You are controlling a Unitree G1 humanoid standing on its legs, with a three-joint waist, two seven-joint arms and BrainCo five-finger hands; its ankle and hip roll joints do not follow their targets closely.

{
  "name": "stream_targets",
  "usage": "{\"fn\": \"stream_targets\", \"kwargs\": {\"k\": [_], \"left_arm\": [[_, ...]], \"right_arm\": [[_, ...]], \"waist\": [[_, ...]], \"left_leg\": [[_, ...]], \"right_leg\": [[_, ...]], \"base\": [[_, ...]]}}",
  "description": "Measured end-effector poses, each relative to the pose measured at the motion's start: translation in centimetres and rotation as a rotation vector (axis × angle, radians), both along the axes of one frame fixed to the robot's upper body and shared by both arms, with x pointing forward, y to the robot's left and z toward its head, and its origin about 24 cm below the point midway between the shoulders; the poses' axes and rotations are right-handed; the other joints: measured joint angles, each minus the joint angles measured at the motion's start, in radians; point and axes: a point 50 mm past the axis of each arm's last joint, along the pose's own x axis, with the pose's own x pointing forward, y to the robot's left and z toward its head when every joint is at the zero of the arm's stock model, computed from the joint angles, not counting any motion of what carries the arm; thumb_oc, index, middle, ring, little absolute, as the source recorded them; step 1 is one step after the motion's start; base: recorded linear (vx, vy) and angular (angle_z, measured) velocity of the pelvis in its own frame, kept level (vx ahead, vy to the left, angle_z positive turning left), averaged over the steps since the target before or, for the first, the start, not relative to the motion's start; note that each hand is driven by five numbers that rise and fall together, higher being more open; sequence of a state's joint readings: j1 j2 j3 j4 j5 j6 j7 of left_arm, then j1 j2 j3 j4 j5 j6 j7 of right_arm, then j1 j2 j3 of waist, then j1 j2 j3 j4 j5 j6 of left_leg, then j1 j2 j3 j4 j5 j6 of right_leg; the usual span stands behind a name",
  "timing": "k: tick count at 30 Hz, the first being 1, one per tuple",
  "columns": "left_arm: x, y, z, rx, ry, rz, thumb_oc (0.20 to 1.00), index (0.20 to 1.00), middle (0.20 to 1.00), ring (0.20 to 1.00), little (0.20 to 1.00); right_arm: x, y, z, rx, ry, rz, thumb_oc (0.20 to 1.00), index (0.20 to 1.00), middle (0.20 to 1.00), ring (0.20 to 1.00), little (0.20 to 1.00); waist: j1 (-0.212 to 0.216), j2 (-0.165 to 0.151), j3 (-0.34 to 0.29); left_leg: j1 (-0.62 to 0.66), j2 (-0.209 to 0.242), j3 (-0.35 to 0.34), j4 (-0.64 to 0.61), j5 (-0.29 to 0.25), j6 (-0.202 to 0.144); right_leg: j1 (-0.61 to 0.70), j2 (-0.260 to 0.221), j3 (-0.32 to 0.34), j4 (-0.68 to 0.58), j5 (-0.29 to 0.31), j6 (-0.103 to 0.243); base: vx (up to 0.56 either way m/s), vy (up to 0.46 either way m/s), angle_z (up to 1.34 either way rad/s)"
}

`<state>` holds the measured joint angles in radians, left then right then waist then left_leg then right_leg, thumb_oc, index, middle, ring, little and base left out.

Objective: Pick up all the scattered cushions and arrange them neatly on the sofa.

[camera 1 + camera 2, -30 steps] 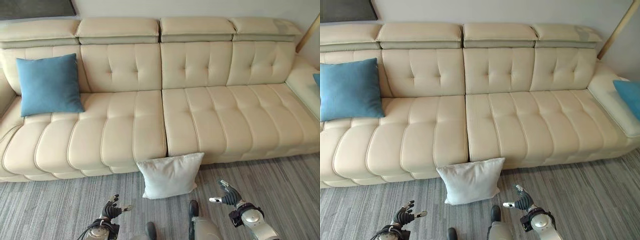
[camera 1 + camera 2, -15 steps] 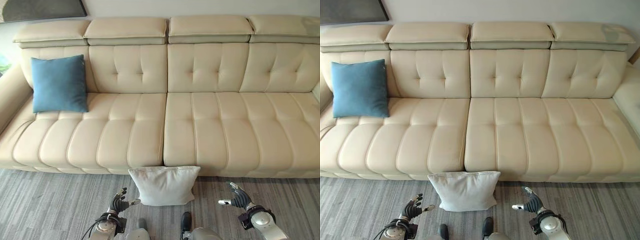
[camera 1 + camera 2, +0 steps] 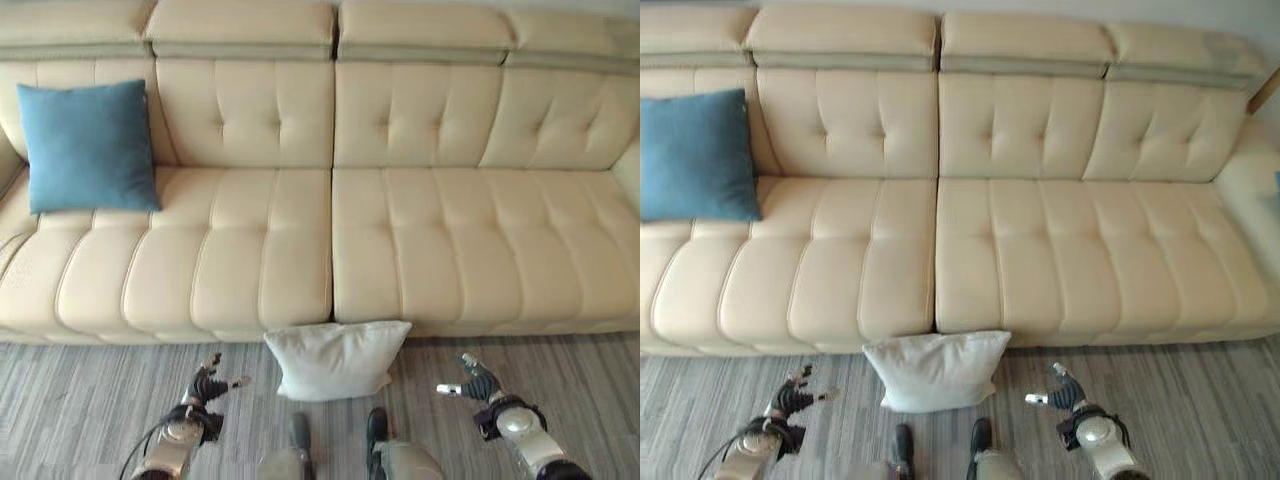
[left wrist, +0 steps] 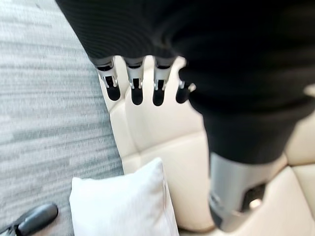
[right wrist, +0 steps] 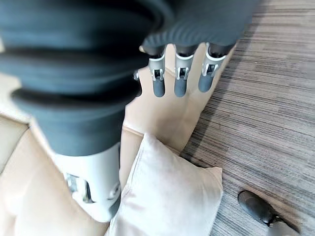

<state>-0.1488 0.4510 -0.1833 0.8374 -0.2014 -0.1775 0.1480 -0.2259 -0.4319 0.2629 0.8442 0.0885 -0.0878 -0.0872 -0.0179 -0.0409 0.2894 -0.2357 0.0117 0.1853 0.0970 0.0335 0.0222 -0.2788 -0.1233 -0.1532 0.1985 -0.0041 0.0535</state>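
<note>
White cushion (image 3: pixel 337 358) on floor against the sofa (image 3: pixel 330 240) front; I've closed in, left hand (image 3: pixel 208 384) and right hand (image 3: pixel 468 378) flank it, fingers spread, empty.

Grey striped carpet floor (image 3: pixel 90 390) runs along the front edge of the seating. A pale wall strip (image 3: pixel 1160 15) shows above. A light wooden pole (image 3: pixel 1267 88) leans at the right edge.

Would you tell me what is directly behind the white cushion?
The white cushion stands on the floor, leaning against the sofa front below the seat seam. The sofa base behind it is covered.
</note>
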Motion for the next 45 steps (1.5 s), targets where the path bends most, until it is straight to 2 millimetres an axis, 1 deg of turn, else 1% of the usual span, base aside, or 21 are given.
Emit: {"fn": "stream_targets", "kwargs": {"k": [4, 7, 9, 10, 12, 16, 18, 19, 20, 21, 22, 27, 30, 32, 34, 36, 37, 38, 39, 42, 45], "left_arm": [[5.1, 0.0, 4.5, -0.046, -0.213, 0.055, 1.0, 1.0, 1.0, 1.0, 1.0], [6.9, -0.2, 6.3, -0.099, -0.306, 0.104, 1.0, 1.0, 1.0, 1.0, 1.0], [8.6, -0.2, 8.1, -0.103, -0.363, 0.127, 1.0, 1.0, 1.0, 1.0, 1.0], [10.3, -0.1, 10.2, -0.106, -0.424, 0.144, 1.0, 1.0, 1.0, 1.0, 1.0], [12.1, -0.8, 12.9, -0.092, -0.497, 0.117, 1.0, 1.0, 1.0, 1.0, 1.0], [15.0, -3.6, 17.6, -0.067, -0.612, 0.02, 1.0, 1.0, 1.0, 1.0, 1.0], [16.9, -6.3, 22.3, -0.014, -0.718, -0.062, 1.0, 1.0, 1.0, 1.0, 1.0], [17.4, -6.8, 23.6, -0.006, -0.745, -0.065, 1.0, 1.0, 1.0, 1.0, 1.0], [17.8, -7.2, 24.7, 0.015, -0.759, -0.065, 1.0, 1.0, 1.0, 1.0, 1.0], [18.0, -7.4, 25.5, 0.023, -0.767, -0.058, 0.379, 0.379, 0.379, 0.379, 0.379], [18.1, -7.4, 25.8, 0.028, -0.769, -0.046, 0.2, 0.2, 0.2, 0.2, 0.2], [17.7, -7.7, 25.8, 0.017, -0.806, -0.023, 0.2, 0.2, 0.2, 0.2, 0.2], [16.6, -8.4, 24.1, 0.001, -0.818, -0.053, 0.2, 0.2, 0.2, 0.2, 0.2], [15.9, -8.9, 22.6, -0.016, -0.818, -0.071, 0.2, 0.2, 0.2, 0.2, 0.2], [15.3, -9.2, 22.9, -0.069, -0.857, -0.068, 0.2, 0.2, 0.2, 0.2, 0.2], [14.7, -9.6, 21.9, -0.11, -0.854, -0.068, 0.2, 0.2, 0.2, 0.2, 0.2], [13.8, -9.8, 20.7, -0.142, -0.84, -0.068, 0.2, 0.2, 0.2, 0.2, 0.2], [12.5, -10.2, 18.9, -0.173, -0.823, -0.075, 0.2, 0.2, 0.2, 0.2, 0.2], [11.5, -10.4, 17.6, -0.189, -0.816, -0.081, 0.2, 0.2, 0.2, 0.2, 0.2], [9.5, -10.8, 15.6, -0.244, -0.79, -0.075, 0.2, 0.2, 0.2, 0.2, 0.2], [7.4, -10.2, 14.3, -0.278, -0.769, -0.076, 0.2, 0.2, 0.2, 0.2, 0.2]], "right_arm": [[5.5, 0.5, 4.5, 0.026, -0.166, -0.035, 1.0, 1.0, 1.0, 1.0, 1.0], [8.6, 1.1, 8.2, 0.063, -0.311, -0.07, 1.0, 1.0, 1.0, 1.0, 1.0], [10.8, 1.2, 11.4, 0.06, -0.4, -0.09, 1.0, 1.0, 1.0, 1.0, 1.0], [12.8, 1.8, 14.8, 0.071, -0.496, -0.095, 1.0, 1.0, 1.0, 1.0, 1.0], [14.4, 2.7, 18.5, 0.086, -0.6, -0.081, 1.0, 1.0, 1.0, 1.0, 1.0], [16.1, 6.2, 23.5, 0.133, -0.728, -0.004, 1.0, 1.0, 1.0, 1.0, 1.0], [16.8, 11.0, 26.0, 0.193, -0.785, 0.088, 1.0, 1.0, 1.0, 1.0, 1.0], [16.9, 12.0, 26.6, 0.21, -0.802, 0.099, 0.871, 0.871, 0.871, 0.871, 0.871], [16.9, 12.7, 27.2, 0.227, -0.817, 0.102, 0.2, 0.2, 0.2, 0.2, 0.2], [16.9, 13.2, 27.6, 0.241, -0.826, 0.101, 0.2, 0.2, 0.2, 0.2, 0.2], [16.9, 13.5, 27.7, 0.243, -0.828, 0.101, 0.2, 0.2, 0.2, 0.2, 0.2], [16.6, 12.3, 27.5, 0.235, -0.846, 0.082, 0.2, 0.2, 0.2, 0.2, 0.2], [15.7, 12.2, 25.2, 0.266, -0.828, 0.103, 0.2, 0.2, 0.2, 0.2, 0.2], [14.9, 11.8, 23.4, 0.307, -0.821, 0.095, 0.2, 0.2, 0.2, 0.2, 0.2], [14.4, 11.4, 23.6, 0.355, -0.85, 0.09, 0.2, 0.2, 0.2, 0.2, 0.2], [14.0, 11.2, 22.5, 0.361, -0.827, 0.086, 0.2, 0.2, 0.2, 0.2, 0.2], [13.2, 11.2, 21.3, 0.382, -0.81, 0.088, 0.2, 0.2, 0.2, 0.2, 0.2], [11.9, 10.9, 19.4, 0.413, -0.795, 0.086, 0.2, 0.2, 0.2, 0.2, 0.2], [10.8, 10.7, 18.1, 0.44, -0.788, 0.078, 0.2, 0.2, 0.2, 0.2, 0.2], [8.4, 10.4, 15.7, 0.47, -0.758, 0.073, 0.2, 0.2, 0.2, 0.2, 0.2], [6.5, 10.4, 14.6, 0.468, -0.738, 0.102, 0.2, 0.2, 0.2, 0.2, 0.2]], "waist": [[0.001, 0.005, 0.118], [-0.001, 0.004, 0.15], [-0.003, 0.004, 0.186], [-0.008, -0.003, 0.216], [-0.009, -0.002, 0.246], [-0.017, -0.002, 0.273], [-0.019, -0.001, 0.273], [-0.02, -0.001, 0.273], [-0.02, -0.001, 0.273], [-0.02, -0.001, 0.273], [-0.02, 0.0, 0.272], [-0.004, 0.001, 0.272], [0.003, 0.0, 0.264], [0.005, 0.007, 0.181], [0.005, 0.007, 0.183], [0.002, 0.005, 0.188], [-0.001, 0.004, 0.188], [0.001, 0.003, 0.137], [0.002, 0.004, 0.088], [-0.005, 0.003, 0.073], [-0.02, -0.001, 0.057]], "left_leg": [[-0.162, 0.003, -0.013, 0.087, -0.005, 0.005], [-0.303, 0.007, -0.014, 0.161, -0.012, 0.006], [-0.429, 0.017, -0.014, 0.242, -0.028, -0.001], [-0.575, 0.036, -0.017, 0.35, -0.047, 0.005], [-0.71, 0.051, -0.028, 0.453, -0.07, 0.005], [-0.884, 0.072, -0.038, 0.58, -0.093, 0.006], [-0.954, 0.072, -0.038, 0.609, -0.105, 0.014], [-0.967, 0.072, -0.038, 0.616, -0.107, 0.01], [-0.976, 0.071, -0.037, 0.617, -0.107, 0.009], [-0.981, 0.072, -0.039, 0.617, -0.106, 0.009], [-0.981, 0.071, -0.04, 0.613, -0.103, 0.006], [-0.936, 0.057, -0.043, 0.564, -0.066, -0.004], [-0.846, 0.052, -0.051, 0.506, -0.051, -0.012], [-0.872, 0.048, -0.054, 0.495, -0.052, -0.012], [-0.831, 0.041, -0.054, 0.453, -0.038, -0.007], [-0.738, 0.036, -0.052, 0.4, -0.021, -0.01], [-0.671, 0.034, -0.052, 0.36, -0.022, -0.012], [-0.639, 0.03, -0.054, 0.319, -0.026, -0.024], [-0.626, 0.028, -0.054, 0.296, -0.013, -0.018], [-0.472, 0.025, -0.058, 0.233, -0.004, -0.016], [-0.345, 0.023, -0.06, 0.162, -0.002, -0.022]], "right_leg": [[-0.178, -0.018, -0.002, 0.136, -0.028, -0.021], [-0.332, -0.029, 0.006, 0.234, -0.058, -0.036], [-0.455, -0.03, 0.016, 0.312, -0.068, -0.042], [-0.594, -0.029, 0.019, 0.396, -0.078, -0.065], [-0.719, -0.027, 0.02, 0.475, -0.091, -0.084], [-0.885, -0.027, 0.021, 0.581, -0.107, -0.106], [-0.964, -0.027, 0.036, 0.623, -0.128, -0.112], [-0.979, -0.027, 0.039, 0.633, -0.129, -0.113], [-0.989, -0.028, 0.04, 0.637, -0.128, -0.113], [-0.994, -0.027, 0.039, 0.638, -0.128, -0.113], [-0.994, -0.028, 0.038, 0.638, -0.127, -0.113], [-0.962, -0.038, 0.03, 0.618, -0.111, -0.122], [-0.872, -0.039, 0.013, 0.573, -0.106, -0.124], [-0.896, -0.039, 0.012, 0.562, -0.107, -0.121], [-0.857, -0.039, 0.011, 0.529, -0.097, -0.115], [-0.767, -0.036, 0.009, 0.485, -0.083, -0.11], [-0.701, -0.033, 0.008, 0.447, -0.085, -0.1], [-0.672, -0.026, 0.011, 0.412, -0.092, -0.078], [-0.661, -0.023, 0.01, 0.389, -0.082, -0.08], [-0.505, -0.019, -0.005, 0.335, -0.075, -0.079], [-0.384, -0.011, -0.011, 0.277, -0.086, -0.06]], "base": [[-0.11, -0.027, 0.13], [-0.16, -0.055, 0.06], [-0.17, -0.05, 0.01], [-0.13, -0.042, 0.01], [-0.07, -0.026, -0.02], [0.0, 0.0, 0.0], [0.0, 0.0, 0.0], [0.0, 0.0, 0.0], [0.0, 0.0, 0.0], [0.0, 0.0, 0.0], [0.0, 0.0, 0.0], [-0.01, -0.001, 0.09], [-0.02, 0.009, 0.07], [-0.02, 0.013, 0.03], [0.0, 0.0, 0.0], [-0.03, -0.009, -0.01], [-0.04, -0.02, -0.06], [-0.03, -0.029, -0.06], [0.07, -0.037, -0.06], [0.08, -0.035, -0.01], [0.2, -0.075, -0.03]]}}
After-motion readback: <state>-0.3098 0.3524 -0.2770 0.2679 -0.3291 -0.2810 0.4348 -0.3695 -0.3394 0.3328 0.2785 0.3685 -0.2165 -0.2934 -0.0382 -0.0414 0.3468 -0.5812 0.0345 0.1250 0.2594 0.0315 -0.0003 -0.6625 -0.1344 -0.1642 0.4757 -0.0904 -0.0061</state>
